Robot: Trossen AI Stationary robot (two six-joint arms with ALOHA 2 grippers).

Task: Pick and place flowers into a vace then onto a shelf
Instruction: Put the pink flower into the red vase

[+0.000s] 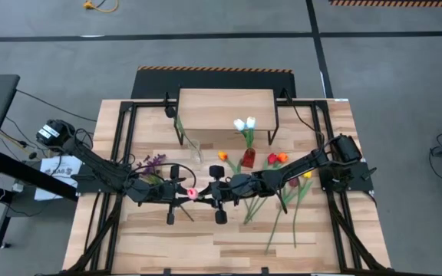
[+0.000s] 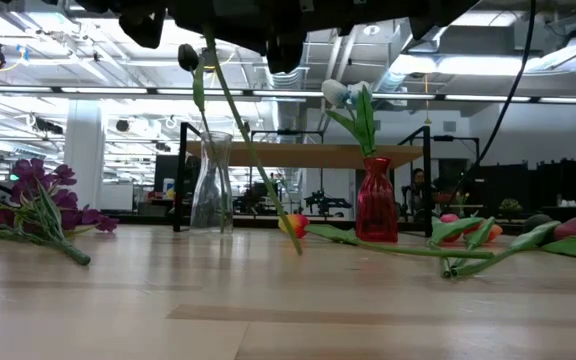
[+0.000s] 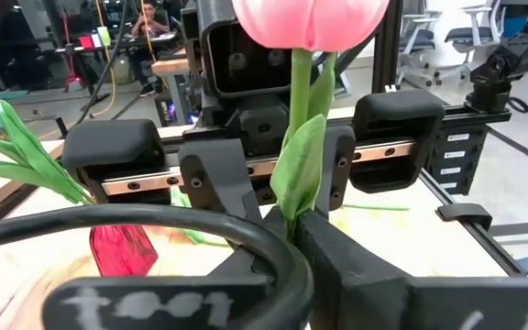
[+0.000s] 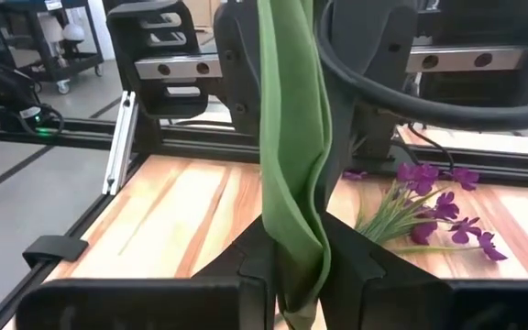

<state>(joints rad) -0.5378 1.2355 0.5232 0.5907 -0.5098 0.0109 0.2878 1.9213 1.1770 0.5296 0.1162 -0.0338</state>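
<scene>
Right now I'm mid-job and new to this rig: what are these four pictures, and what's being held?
Two robot arms work over a wooden table. One picture looks straight down, one looks level across the tabletop, and one comes from each wrist. The left pincer and right pincer meet mid-table, the left closed on a pink tulip, the right still slightly open around it. On the table lie purple sprigs and loose tulips; a red vase holds white tulips, and a clear glass vase with a dark tulip in it stands before the small shelf.

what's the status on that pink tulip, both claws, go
Left claw shut on, right claw still slightly open around, pink tulip, held mid-air at table centre. Clear vase has dark tulip in it, in front of shelf. Nothing in the way.
</scene>
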